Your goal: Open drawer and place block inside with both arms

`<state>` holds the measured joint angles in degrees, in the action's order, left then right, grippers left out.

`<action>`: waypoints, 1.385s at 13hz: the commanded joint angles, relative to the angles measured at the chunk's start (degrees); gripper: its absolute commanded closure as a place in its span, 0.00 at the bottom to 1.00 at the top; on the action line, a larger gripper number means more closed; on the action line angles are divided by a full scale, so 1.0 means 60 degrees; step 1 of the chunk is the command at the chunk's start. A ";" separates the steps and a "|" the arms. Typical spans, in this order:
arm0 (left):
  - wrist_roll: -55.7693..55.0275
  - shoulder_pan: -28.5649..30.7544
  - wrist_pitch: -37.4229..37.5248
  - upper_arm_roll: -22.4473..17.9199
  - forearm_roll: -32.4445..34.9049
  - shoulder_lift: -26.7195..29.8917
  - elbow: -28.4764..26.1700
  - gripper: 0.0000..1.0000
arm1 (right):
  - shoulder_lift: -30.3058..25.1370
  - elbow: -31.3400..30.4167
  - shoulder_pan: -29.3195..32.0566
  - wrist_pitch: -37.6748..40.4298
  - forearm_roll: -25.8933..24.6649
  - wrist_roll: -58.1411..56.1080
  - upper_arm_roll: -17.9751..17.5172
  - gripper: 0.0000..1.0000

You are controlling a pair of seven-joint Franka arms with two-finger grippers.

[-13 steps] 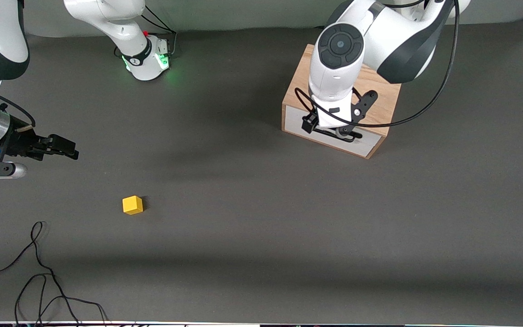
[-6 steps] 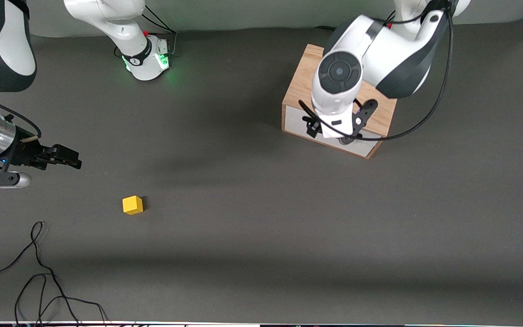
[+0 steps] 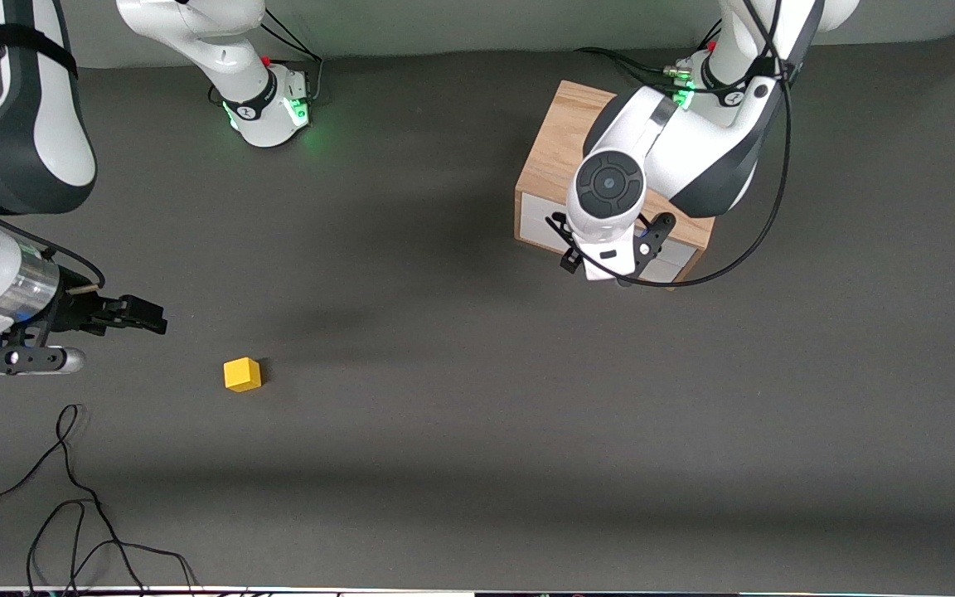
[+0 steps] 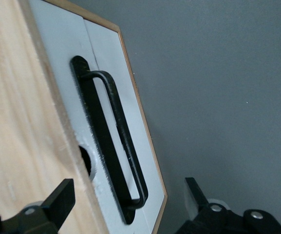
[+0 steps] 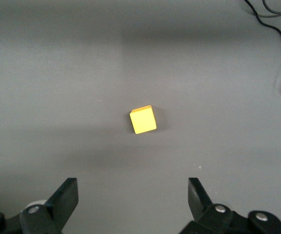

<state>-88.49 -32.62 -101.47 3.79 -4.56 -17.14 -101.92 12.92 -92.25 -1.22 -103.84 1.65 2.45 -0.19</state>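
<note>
A plain dark grey counter (image 3: 477,398). The block (image 3: 242,374) sits lower left of frame, a loose black cable (image 3: 71,497) nearer the camera. The right end effector (image 5: 130,204), fingers apart, hangs near the block. The left end effector (image 4: 125,204) – fingers spread – hovers over the shut drawer (image 3: 544,224), upper right, handle (image 4: 116,141) ungripped.

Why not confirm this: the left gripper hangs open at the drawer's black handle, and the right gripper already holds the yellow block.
Not quite. The right gripper holds nothing: the right wrist view shows its jaws open with the yellow block lying on the table. The left gripper is open at the drawer's handle.
</note>
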 commanded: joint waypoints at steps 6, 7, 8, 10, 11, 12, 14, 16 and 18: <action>-0.0940 -0.0013 -0.0695 -0.0031 0.0145 -0.0468 -0.0211 0.00 | 0.0585 -0.0954 -0.0426 -0.1847 -0.0099 -0.0085 0.0002 0.00; -0.1100 -0.0013 -0.0724 -0.0031 0.0145 -0.0526 -0.0254 0.00 | 0.0600 -0.1190 -0.0426 -0.2245 -0.0100 -0.0129 0.0002 0.00; -0.1117 -0.0013 -0.0797 -0.0031 0.0145 -0.0570 -0.0269 0.00 | 0.0687 -0.1279 -0.0412 -0.2437 -0.0100 -0.0347 0.0002 0.00; -0.1117 -0.0013 -0.0944 -0.0060 0.0145 -0.0731 -0.0269 0.00 | 0.1008 -0.1280 -0.0383 -0.2745 -0.0100 -0.0977 0.0031 0.00; -0.1117 0.0001 -0.0959 -0.0060 0.0145 -0.0819 -0.0269 0.00 | 0.1126 -0.1280 -0.0382 -0.2805 -0.0100 -0.0994 0.0031 0.00; -0.1117 0.0001 -0.1003 -0.0060 0.0232 -0.0892 -0.0255 0.00 | 0.1243 -0.1266 -0.0382 -0.2834 -0.0100 -0.0994 0.0031 0.00; -0.1117 0.0103 -0.1091 -0.0060 0.0263 -0.1009 -0.0269 0.00 | 0.1419 -0.1280 -0.0397 -0.3083 -0.0100 -0.1052 0.0031 0.00; -0.1102 0.0118 -0.1091 -0.0060 0.0321 -0.1127 -0.0255 0.00 | 0.1507 -0.1280 -0.0368 -0.3113 -0.0100 -0.1535 0.0031 0.00; -0.1073 0.0133 -0.1178 -0.0060 0.0321 -0.1230 -0.0255 0.00 | 0.1668 -0.1353 -0.0324 -0.3331 -0.0100 -0.1536 0.0046 0.00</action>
<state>-94.04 -31.89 -107.62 3.27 -3.45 -24.32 -103.08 22.22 -99.89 -3.37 -121.77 1.51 -5.00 -0.12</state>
